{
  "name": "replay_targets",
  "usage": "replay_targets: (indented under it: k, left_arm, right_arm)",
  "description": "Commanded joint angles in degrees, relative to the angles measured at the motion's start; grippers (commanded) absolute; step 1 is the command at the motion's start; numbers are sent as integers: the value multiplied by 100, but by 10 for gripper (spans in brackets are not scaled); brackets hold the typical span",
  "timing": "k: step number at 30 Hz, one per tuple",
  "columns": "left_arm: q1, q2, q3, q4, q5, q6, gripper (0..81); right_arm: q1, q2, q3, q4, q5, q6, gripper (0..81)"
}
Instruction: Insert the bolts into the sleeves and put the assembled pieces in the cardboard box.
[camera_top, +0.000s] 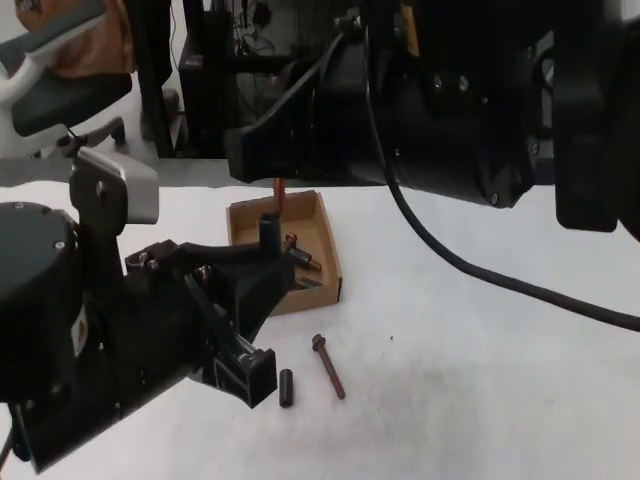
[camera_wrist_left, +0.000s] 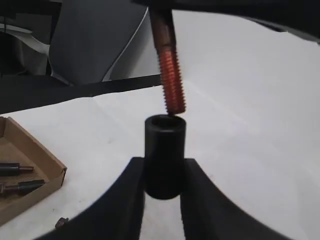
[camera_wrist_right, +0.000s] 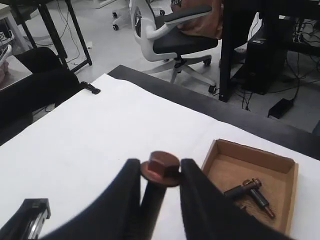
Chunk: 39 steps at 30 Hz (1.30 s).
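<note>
Black fingers of my left gripper (camera_wrist_left: 164, 172) close narrowly on a sleeve (camera_wrist_left: 165, 145). It is a dark, smooth tube that stands upright with its open mouth facing up. Right at that mouth hangs the threaded tip of a copper-coloured bolt (camera_wrist_left: 169, 75), slightly tilted and touching the rim or just inside it; I cannot tell which. My right gripper (camera_wrist_right: 160, 187) clamps this bolt on the shank just under its hex head.

Both parts are raised above the white bench cover (camera_top: 480, 380). The cardboard box (camera_top: 331, 250) sits near them with its walls apart from both. The bench's dark far edge runs behind the box.

I count three assembled pieces (camera_wrist_right: 247, 192) lying in the box. On the cover, near the left arm, lie one loose bolt (camera_top: 328, 367) and one loose sleeve (camera_top: 286, 388), just beside each other.
</note>
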Motion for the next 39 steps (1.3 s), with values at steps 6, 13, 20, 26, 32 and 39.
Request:
replay_targets:
  k: [6, 13, 20, 26, 32, 39]
  left_arm:
    - [-27, -8, -6, -506, 36, -264, 17]
    - [-27, -4, -6, -496, 36, -264, 17]
    - [-27, -4, -6, -495, 16, -264, 17]
    - [-27, -4, -6, -640, 17, -291, 17]
    - [-27, -4, -6, -688, 3, -565, 17]
    - [-27, -4, -6, -690, -50, -564, 17]
  right_arm:
    - [14, -26, 29, -151, 5, -11, 0]
    - [14, -26, 29, -278, -220, -11, 0]
    - [14, -26, 29, -230, -262, -11, 0]
    - [57, -26, 29, -71, -528, -276, 0]
    - [141, -9, 29, -33, -1051, -494, 0]
    - [345, -9, 29, 284, -1086, -529, 0]
